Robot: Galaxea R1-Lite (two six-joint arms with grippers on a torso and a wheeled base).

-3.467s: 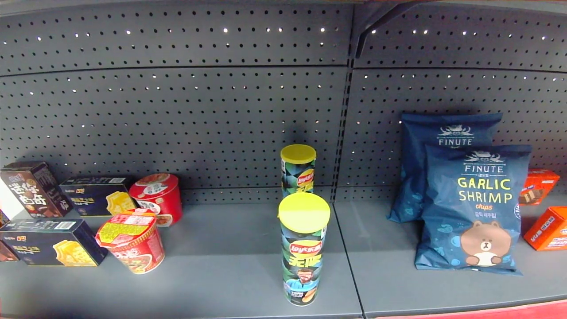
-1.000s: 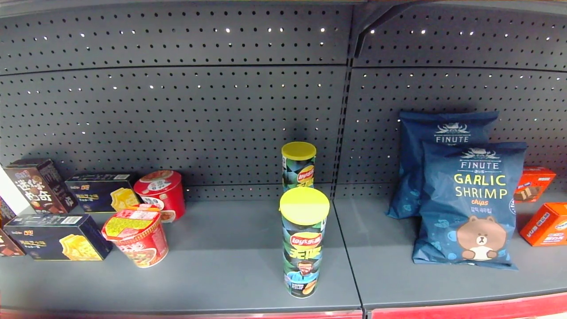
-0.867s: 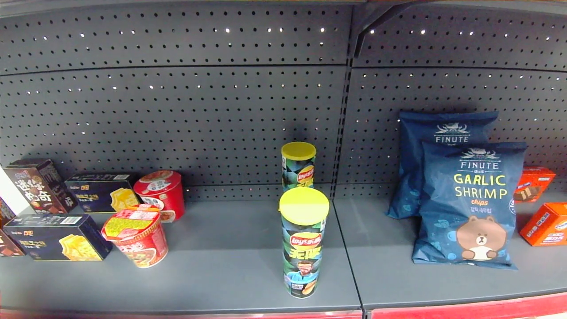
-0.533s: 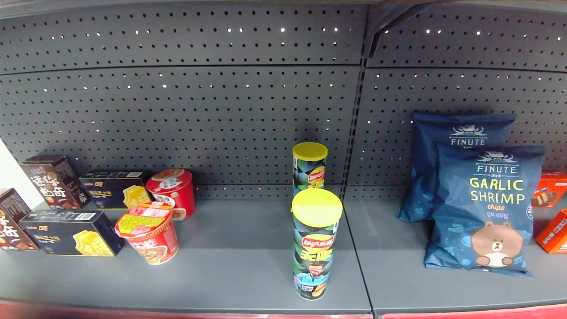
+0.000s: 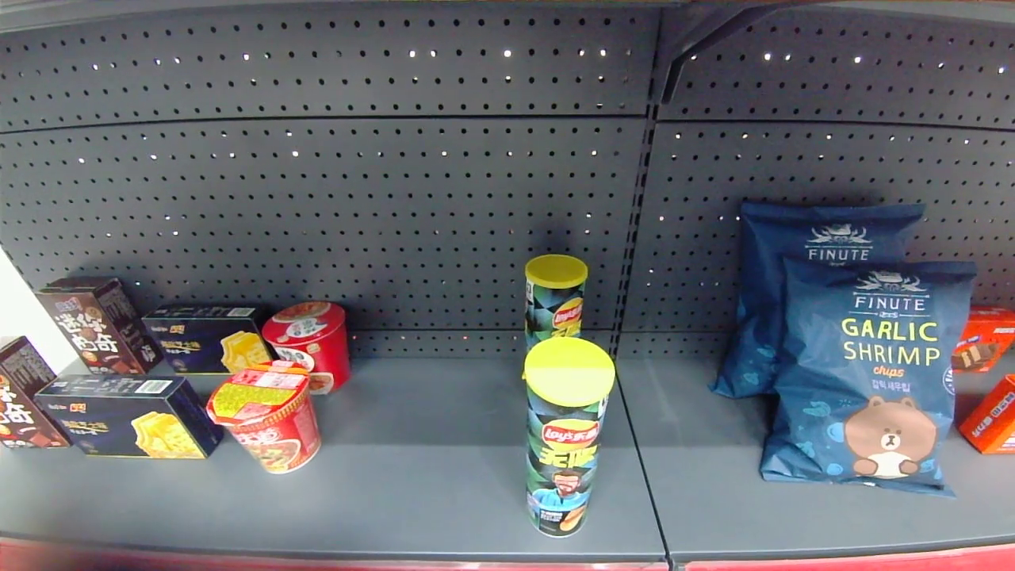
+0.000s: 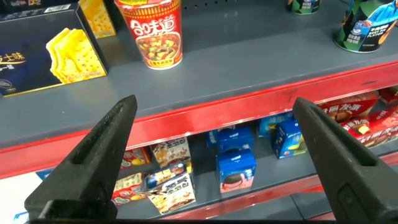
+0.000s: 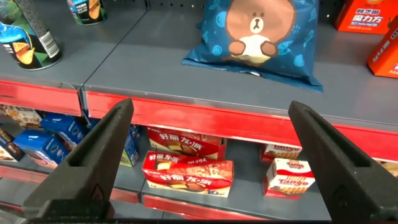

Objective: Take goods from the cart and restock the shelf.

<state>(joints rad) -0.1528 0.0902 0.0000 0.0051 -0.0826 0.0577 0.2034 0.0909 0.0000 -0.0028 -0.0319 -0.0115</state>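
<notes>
Shelf point(image 5: 412, 468): L pincer point(image 6: 214, 102), R pincer point(image 7: 211, 104) spread.

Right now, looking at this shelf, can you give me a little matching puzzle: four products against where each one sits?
1. front yellow-lidded chip can
2. front red noodle cup
3. blue bag with a bear
4. front orange box

a. far right edge of the shelf
b. left, beside a dark blue box
c. middle, before a second can
d. right, before another blue bag

Pairs: 1-c, 2-b, 3-d, 4-a

The rear can point(image 5: 555, 295) (yellow-lidded) stands half hidden behind the front can point(image 5: 568, 444).
</notes>
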